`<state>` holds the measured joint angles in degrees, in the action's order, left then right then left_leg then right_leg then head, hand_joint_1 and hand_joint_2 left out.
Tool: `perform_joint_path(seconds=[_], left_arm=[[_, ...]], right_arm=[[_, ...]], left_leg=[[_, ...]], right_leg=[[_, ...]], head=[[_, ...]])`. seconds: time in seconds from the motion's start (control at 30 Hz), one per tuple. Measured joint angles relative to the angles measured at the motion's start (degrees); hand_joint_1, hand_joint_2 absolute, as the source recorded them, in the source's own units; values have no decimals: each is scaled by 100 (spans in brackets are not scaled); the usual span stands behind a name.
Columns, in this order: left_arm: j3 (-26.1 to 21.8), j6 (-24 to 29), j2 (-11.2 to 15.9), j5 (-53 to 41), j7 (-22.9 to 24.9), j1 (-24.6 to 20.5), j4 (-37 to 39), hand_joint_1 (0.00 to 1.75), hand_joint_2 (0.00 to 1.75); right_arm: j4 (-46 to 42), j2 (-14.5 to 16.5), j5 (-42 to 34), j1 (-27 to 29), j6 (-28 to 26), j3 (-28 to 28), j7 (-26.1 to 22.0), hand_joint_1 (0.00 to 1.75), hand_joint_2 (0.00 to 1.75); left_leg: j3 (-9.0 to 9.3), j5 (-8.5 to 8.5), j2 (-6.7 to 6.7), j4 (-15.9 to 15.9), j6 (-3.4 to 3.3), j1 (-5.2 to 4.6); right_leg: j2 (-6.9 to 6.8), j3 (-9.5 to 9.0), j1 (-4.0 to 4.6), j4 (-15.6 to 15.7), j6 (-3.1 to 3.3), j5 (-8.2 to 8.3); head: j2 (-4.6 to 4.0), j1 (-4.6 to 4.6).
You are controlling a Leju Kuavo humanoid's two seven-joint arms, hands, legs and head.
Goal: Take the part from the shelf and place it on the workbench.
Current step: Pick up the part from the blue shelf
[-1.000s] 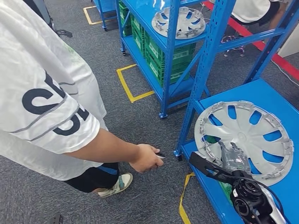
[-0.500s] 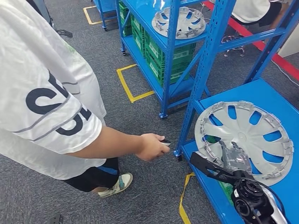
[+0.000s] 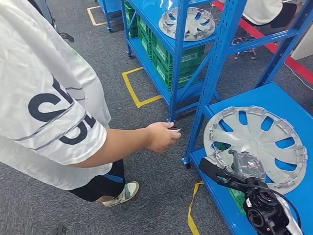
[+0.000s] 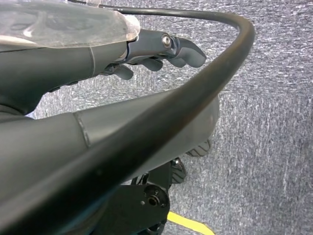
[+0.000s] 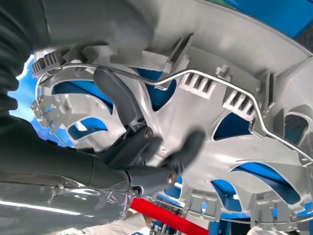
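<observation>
A silver hubcap [image 3: 258, 142] lies with its ribbed inner side up on the blue shelf [image 3: 284, 95] at the right. My right hand [image 3: 246, 165] rests on the hubcap's near edge. In the right wrist view that hand [image 5: 147, 152] has its fingers spread against the hubcap [image 5: 239, 112], the thumb [image 5: 118, 98] lying by the wire ring. I see no grip around the rim. My left hand [image 4: 158, 49] hangs over grey carpet with its fingers loose and holds nothing.
A person [image 3: 55, 98] in a white T-shirt bends in from the left, one hand [image 3: 160, 136] holding a small dark object near the blue shelf post [image 3: 205, 103]. A second hubcap [image 3: 186, 22] and green crates [image 3: 173, 63] sit on the farther rack. Yellow tape [image 3: 138, 95] marks the carpet.
The person's hand has risen and moved right towards the shelf post. My right hand has shifted slightly on the hubcap, which has stayed in place.
</observation>
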<state>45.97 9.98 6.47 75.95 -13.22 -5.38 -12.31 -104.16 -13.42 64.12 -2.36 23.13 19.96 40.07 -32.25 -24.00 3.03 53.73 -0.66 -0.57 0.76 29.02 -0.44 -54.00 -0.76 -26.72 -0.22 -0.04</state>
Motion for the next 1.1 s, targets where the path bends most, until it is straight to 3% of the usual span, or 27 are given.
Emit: perform_joint_path(seconds=[0.47,0.6,0.63,0.77,0.8,0.97,1.1], left_arm=[[31,-19,3,-98,-11,1,0,0,0],[55,-14,11,-92,-9,1,0,0,0],[58,-12,13,-92,-9,1,0,0,0],[61,10,17,-82,-9,1,-1,0,0],[61,19,17,-80,-9,1,-1,0,0],[63,34,17,-76,-8,1,-2,0,0],[63,34,17,-76,-9,1,-1,0,0]], right_arm=[[-149,-30,-48,126,-55,-92,10,172,175],[-175,-31,-48,147,-46,-123,10,161,175],[-179,-31,-48,150,-45,-131,10,150,175],[-180,-37,-107,157,-47,-145,9,45,175],[-179,-40,-133,159,-50,-146,9,37,175],[-176,-53,-185,165,-90,-146,5,37,175],[-176,-57,-187,165,-102,-146,5,22,175]], left_leg=[[0,0,-2,0,0,0],[0,0,-2,0,0,0],[0,0,-2,0,0,0],[0,0,-2,0,0,0],[0,0,-2,0,0,0],[0,-1,-2,0,0,0],[0,-1,-2,0,0,0]], right_leg=[[3,4,0,0,0,0],[3,3,0,0,0,0],[3,4,0,0,0,0],[3,4,0,0,0,0],[3,5,0,0,0,0],[3,4,0,0,0,0],[3,5,0,0,0,0]], head=[[0,6],[0,3],[0,1],[-1,-2],[-1,-1],[0,2],[0,2]])
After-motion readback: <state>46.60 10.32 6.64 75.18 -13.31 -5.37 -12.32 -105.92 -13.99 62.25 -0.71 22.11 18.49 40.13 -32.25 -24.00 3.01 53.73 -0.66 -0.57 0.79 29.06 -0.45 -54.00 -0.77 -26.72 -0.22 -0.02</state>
